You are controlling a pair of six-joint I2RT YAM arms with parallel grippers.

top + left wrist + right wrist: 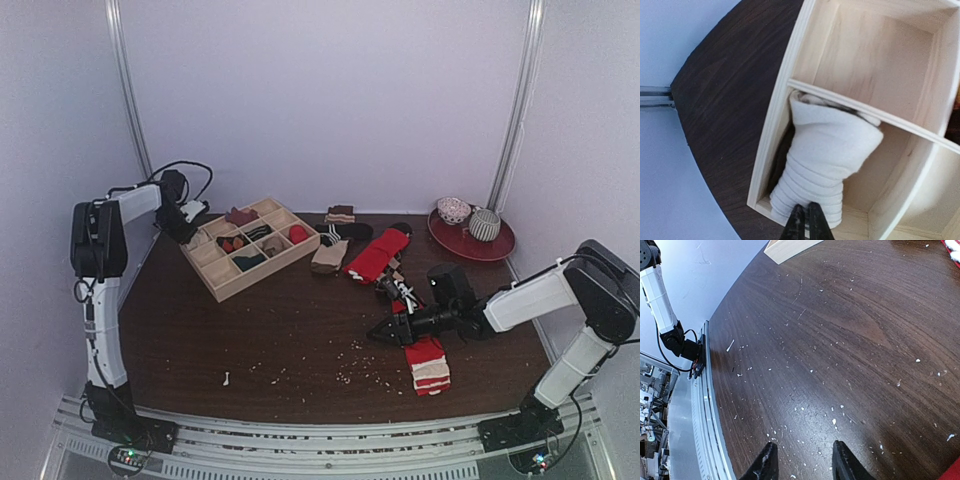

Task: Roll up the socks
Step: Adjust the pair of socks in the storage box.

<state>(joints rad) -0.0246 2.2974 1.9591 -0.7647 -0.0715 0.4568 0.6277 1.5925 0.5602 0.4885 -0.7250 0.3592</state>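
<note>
Top camera first: the left gripper (190,222) is dipping into the far-left corner of the pale wooden divided tray (265,275), in the upper left of the frame. Right of centre, the right gripper (380,335) is hovering low over the dark brown wooden table (280,330). The red sock with the white-striped end (428,366) is lying flat just to the lower right of it. The cream sock with a brown band (329,255) is resting by the tray's right corner, above centre (a jumble of other socks is lying between the two).

Left wrist camera: the jaws are pressed together at bottom centre. Their tips are meeting the ribbed end of a white rolled sock (825,150) sitting in a tray compartment. Whether any fabric is pinched, I cannot tell.

Right wrist camera: the two fingers (767,465) are standing well apart at the bottom edge. Nothing is between them, only crumb-speckled table.
</note>
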